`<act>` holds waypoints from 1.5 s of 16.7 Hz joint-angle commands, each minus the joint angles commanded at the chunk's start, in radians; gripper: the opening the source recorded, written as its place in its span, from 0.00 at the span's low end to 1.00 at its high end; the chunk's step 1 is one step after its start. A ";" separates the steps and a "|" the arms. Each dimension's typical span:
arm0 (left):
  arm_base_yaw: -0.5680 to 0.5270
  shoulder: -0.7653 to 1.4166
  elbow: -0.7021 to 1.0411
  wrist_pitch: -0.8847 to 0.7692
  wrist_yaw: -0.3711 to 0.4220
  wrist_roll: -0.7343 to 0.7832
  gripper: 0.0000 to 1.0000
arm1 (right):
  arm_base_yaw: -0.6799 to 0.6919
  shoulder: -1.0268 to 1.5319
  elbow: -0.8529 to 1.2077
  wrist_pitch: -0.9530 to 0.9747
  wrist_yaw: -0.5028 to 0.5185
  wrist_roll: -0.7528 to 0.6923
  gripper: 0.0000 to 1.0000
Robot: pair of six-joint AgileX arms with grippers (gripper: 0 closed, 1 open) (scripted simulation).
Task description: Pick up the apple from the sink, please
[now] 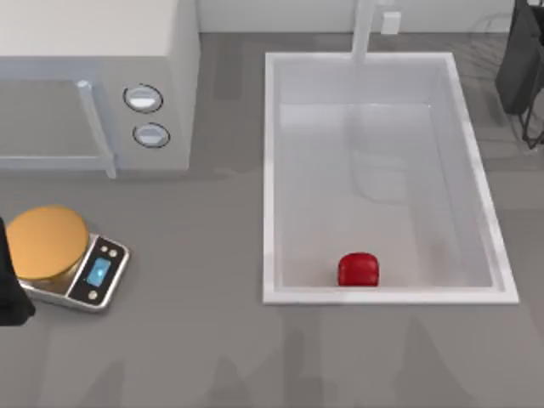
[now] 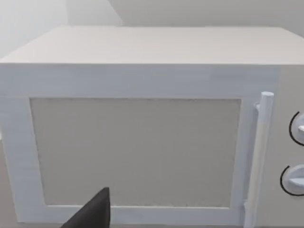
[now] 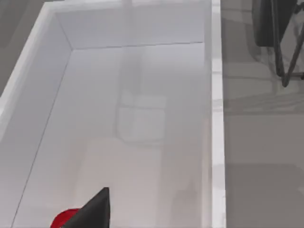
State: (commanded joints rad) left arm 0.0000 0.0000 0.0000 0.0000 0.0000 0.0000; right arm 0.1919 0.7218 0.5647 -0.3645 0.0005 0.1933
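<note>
The apple (image 1: 358, 269) is small, glossy and red, and lies on the floor of the sink (image 1: 270, 170) against its near wall, a little left of the middle. The right wrist view catches a sliver of the apple (image 3: 62, 220) just beside a dark part of my right gripper (image 3: 91, 211), which is out of the top view. My left arm (image 1: 8, 289) sits at the table's left edge by the scale, and a dark part of my left gripper (image 2: 92, 213) faces the microwave door.
A grey-white microwave (image 1: 102, 76) with two knobs stands at the back left. A scale with an orange plate (image 1: 47, 242) sits at the front left. A pale faucet post (image 1: 364, 30) rises behind the sink. A dark wire-legged object (image 1: 520, 68) stands at the back right.
</note>
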 joint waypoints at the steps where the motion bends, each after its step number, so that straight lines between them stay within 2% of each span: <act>1: 0.000 0.000 0.000 0.000 0.000 0.000 1.00 | 0.024 0.091 0.071 -0.046 0.000 0.025 1.00; 10: 0.000 0.000 0.000 0.000 0.000 0.000 1.00 | 0.241 0.922 0.715 -0.464 0.001 0.250 1.00; 15: 0.000 0.000 0.000 0.000 0.000 0.000 1.00 | 0.332 1.274 0.984 -0.640 0.002 0.347 1.00; 19: 0.000 0.000 0.000 0.000 0.000 0.000 1.00 | 0.370 1.423 1.096 -0.713 0.002 0.387 1.00; 25: 0.000 0.000 0.000 0.000 0.000 0.000 1.00 | 0.368 1.434 1.103 -0.717 0.002 0.389 1.00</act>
State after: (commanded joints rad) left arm 0.0000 0.0000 0.0000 0.0000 0.0000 0.0000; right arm 0.5598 2.1559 1.6681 -1.0818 0.0024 0.5827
